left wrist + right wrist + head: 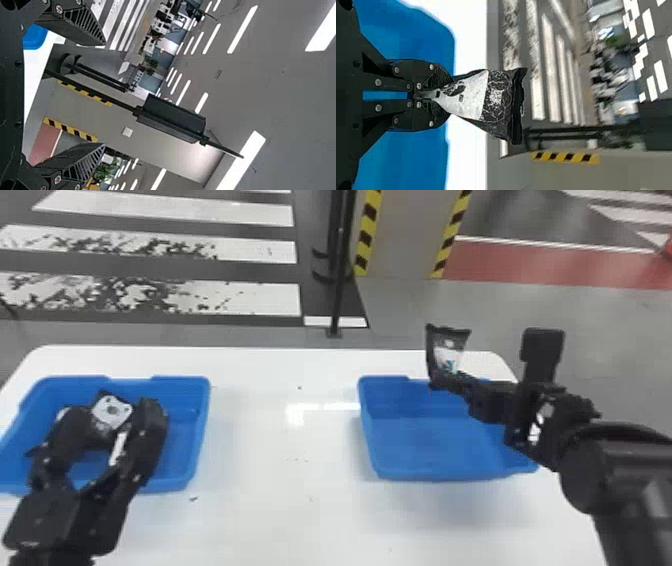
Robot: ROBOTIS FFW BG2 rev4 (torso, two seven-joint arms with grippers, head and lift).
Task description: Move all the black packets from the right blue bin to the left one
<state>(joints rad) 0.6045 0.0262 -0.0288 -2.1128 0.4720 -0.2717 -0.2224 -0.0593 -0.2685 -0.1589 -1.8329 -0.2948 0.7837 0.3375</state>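
In the head view my right gripper (452, 382) is above the far part of the right blue bin (420, 445), shut on one end of a black packet (448, 349) that stands up from the fingers. The right wrist view has the same packet (496, 97) pinched at its narrowed end by my right gripper (442, 95). My left gripper (115, 406) is over the left blue bin (187, 450), its fingers spread. Between them, black packets with white labels (112, 412) show, partly hidden by the arm. The left wrist view shows the left gripper (104, 95) open, holding nothing.
Both bins stand on a white table (280, 455), with a stretch of tabletop between them. Beyond its far edge, a black pole (338, 285) rises from the floor near a pillar (404, 235) with yellow-black striping.
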